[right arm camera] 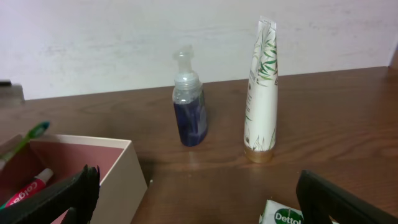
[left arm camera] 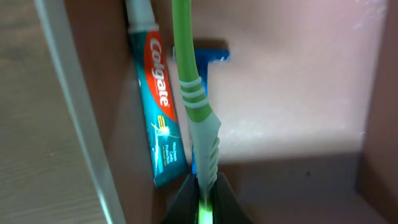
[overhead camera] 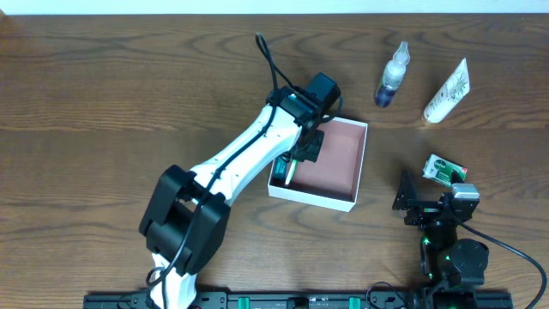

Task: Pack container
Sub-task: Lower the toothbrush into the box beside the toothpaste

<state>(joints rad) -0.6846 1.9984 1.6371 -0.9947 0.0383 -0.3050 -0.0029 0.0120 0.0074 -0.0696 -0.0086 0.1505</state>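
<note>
Two sets of jaws, left first: left jaws clamped together on the lower handle of a green toothbrush (left arm camera: 189,74), which runs from the grip out over the container floor.
Right jaws: wide apart, holding nothing, parked well above the table (overhead camera: 103,86) at its near right, well apart from the work.
Container (overhead camera: 339,202) position: centre of the table, under the left jaws, which hang just inside its left wall.
Contents seen: toothpaste tube (left arm camera: 158,106) lying flat along the left wall. A blue item (left arm camera: 214,55) lies just beside it, mostly hidden behind the toothbrush; its kind cannot be established.
Floor contact: cannot tell whether the toothbrush touches the floor yet.
Step in hand (judged): laying the toothbrush into the container.
Recommended handling: lower until the handle lies close to the floor, parallel to the toothpaste tube and on its inner side. Part the jaws only then, so the brush neither bounces nor rolls. Keep the brush head inside the wall line, since a head propped on the rim could tip out. Lift straight up afterwards to avoid dragging the tube.
Outstanding items (judged): clear bottle of dark blue liquid (right arm camera: 189,112) and white tube with leaf print (right arm camera: 261,93) stand upright at the far right. A green-and-white packet (overhead camera: 444,169) lies just beside the right jaws. All three are outside the container.
Legible writing: "Colgate" in white on red on the toothpaste tube, with smaller print below that is unreadable. "Dettol" on the packet, cut by the frame edge in the right wrist view. No words can be read on the bottle or the white tube.
</note>
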